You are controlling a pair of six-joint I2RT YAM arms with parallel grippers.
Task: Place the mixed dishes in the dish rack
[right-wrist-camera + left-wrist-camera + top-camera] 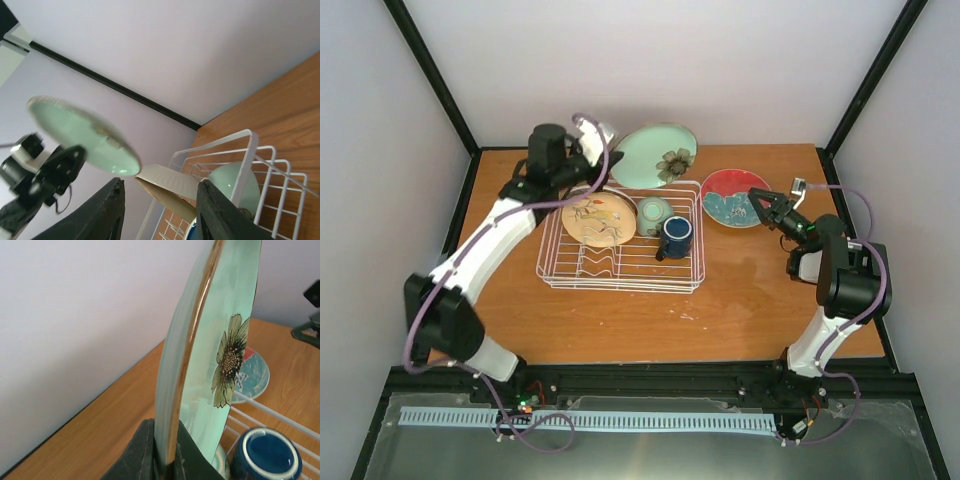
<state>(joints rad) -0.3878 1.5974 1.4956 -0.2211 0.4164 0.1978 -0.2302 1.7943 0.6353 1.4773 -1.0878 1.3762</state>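
My left gripper (pixel 611 152) is shut on the rim of a pale teal plate with a brown flower (pixel 655 155) and holds it up on edge above the far rim of the white wire dish rack (pixel 620 272). In the left wrist view the plate's rim (pixel 190 340) sits between my fingers (pixel 137 455). The rack holds a tan leaf-motif plate (pixel 598 218), a pale-green cup (pixel 653 213) and a dark blue mug (pixel 676 235). A red and teal plate (pixel 730 197) lies on the table right of the rack. My right gripper (pixel 760 207) is open and empty at its right edge.
The right wrist view looks left between its open fingers (pixel 112 212) at the rack's corner (pixel 245 150), the cup (pixel 235 185), leaning tan plates (pixel 170 182) and the raised teal plate (pixel 82 135). Walls and black frame posts enclose the wooden table (pixel 770 300).
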